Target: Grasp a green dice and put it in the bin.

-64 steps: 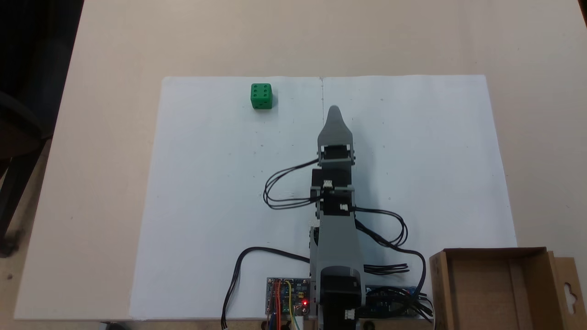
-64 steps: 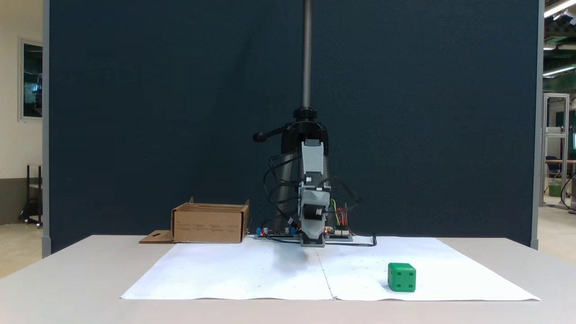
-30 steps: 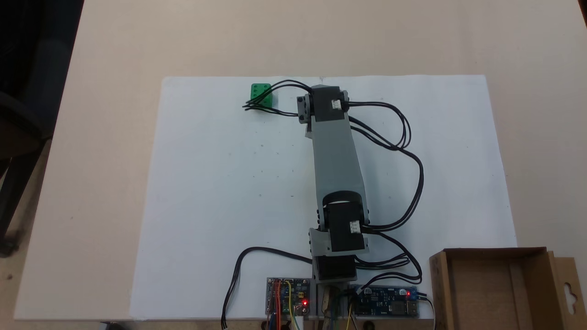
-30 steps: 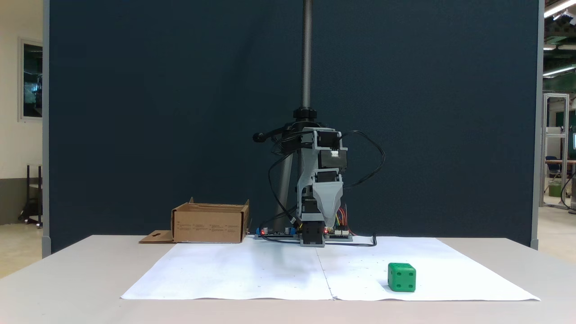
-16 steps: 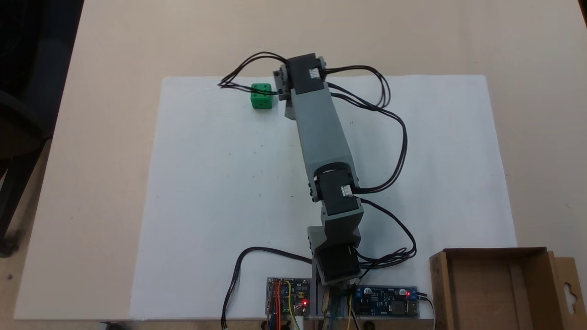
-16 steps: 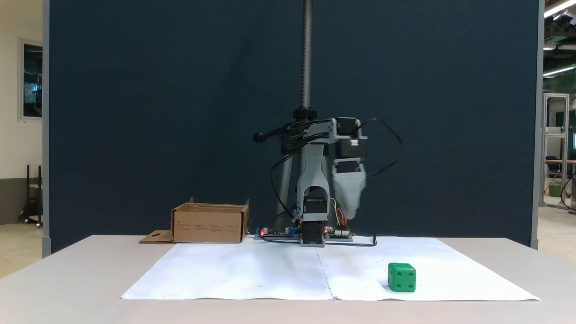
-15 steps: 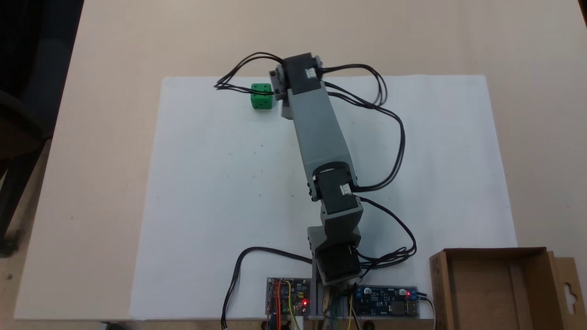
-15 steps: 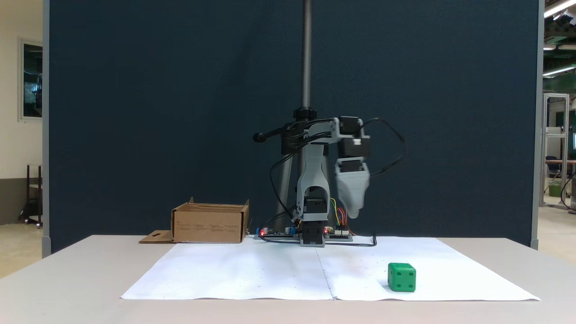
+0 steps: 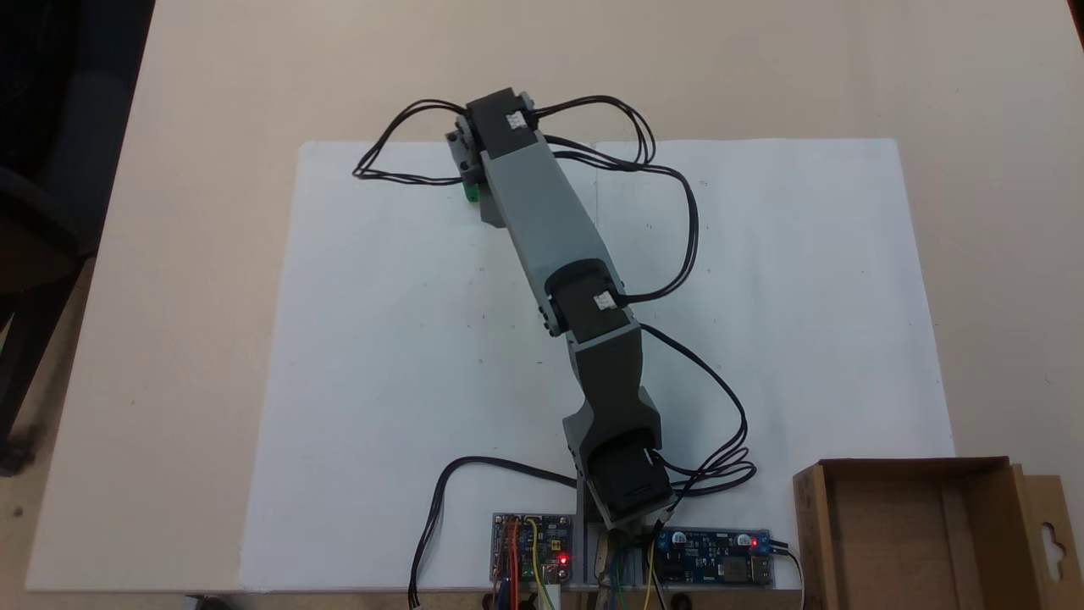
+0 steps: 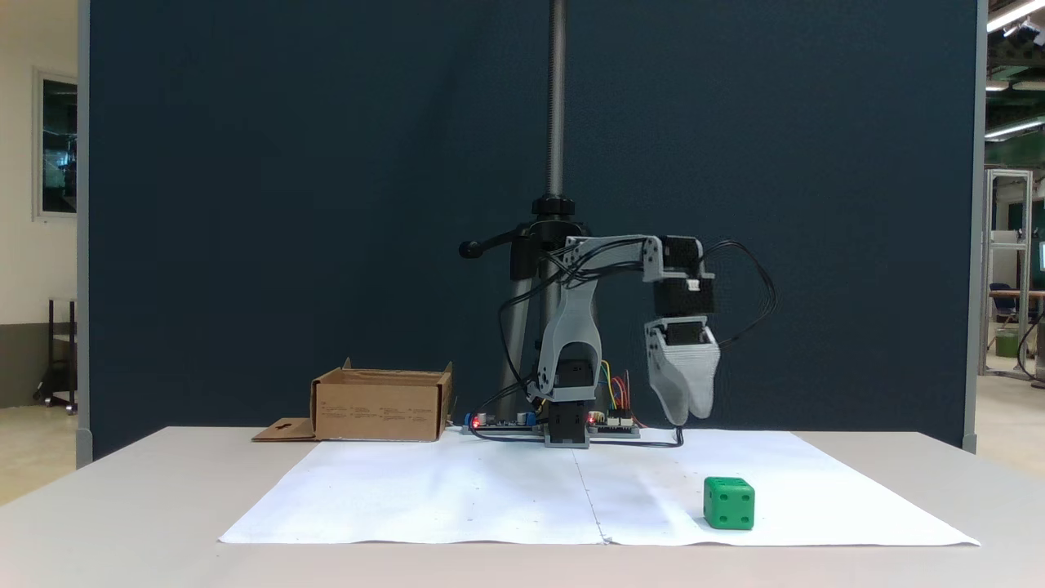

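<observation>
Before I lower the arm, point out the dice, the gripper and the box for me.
green dice [image 10: 729,503]: side-on fixed view, middle of its front face.
gripper [image 10: 687,416]: side-on fixed view, at the tips, hanging above the paper.
box [image 9: 818,525]: top-down fixed view, on its left wall.

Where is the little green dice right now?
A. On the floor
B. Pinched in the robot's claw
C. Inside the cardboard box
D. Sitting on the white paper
D: in a fixed view the green dice sits on the white paper, below the raised gripper and far from the cardboard box.
</observation>
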### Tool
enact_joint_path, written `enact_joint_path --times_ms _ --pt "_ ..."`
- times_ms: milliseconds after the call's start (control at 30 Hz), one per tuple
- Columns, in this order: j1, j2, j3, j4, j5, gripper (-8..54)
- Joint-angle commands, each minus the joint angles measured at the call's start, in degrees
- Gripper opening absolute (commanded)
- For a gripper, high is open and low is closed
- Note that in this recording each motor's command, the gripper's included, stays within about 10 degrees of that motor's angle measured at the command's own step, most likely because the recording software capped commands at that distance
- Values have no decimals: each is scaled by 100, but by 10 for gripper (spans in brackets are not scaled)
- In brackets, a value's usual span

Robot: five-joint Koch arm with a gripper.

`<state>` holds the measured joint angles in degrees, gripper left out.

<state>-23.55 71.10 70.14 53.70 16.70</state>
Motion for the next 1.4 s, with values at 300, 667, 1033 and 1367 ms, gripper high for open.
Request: enact_joint_path --times_ms 300,667,1033,1367 --pt "149 -255 -703 123 747 413" --pt "176 -932 -1424 105 844 413" --pt "176 -1512 -1846 114 967 412" --pt "88 -1670 -1951 53 1178 406"
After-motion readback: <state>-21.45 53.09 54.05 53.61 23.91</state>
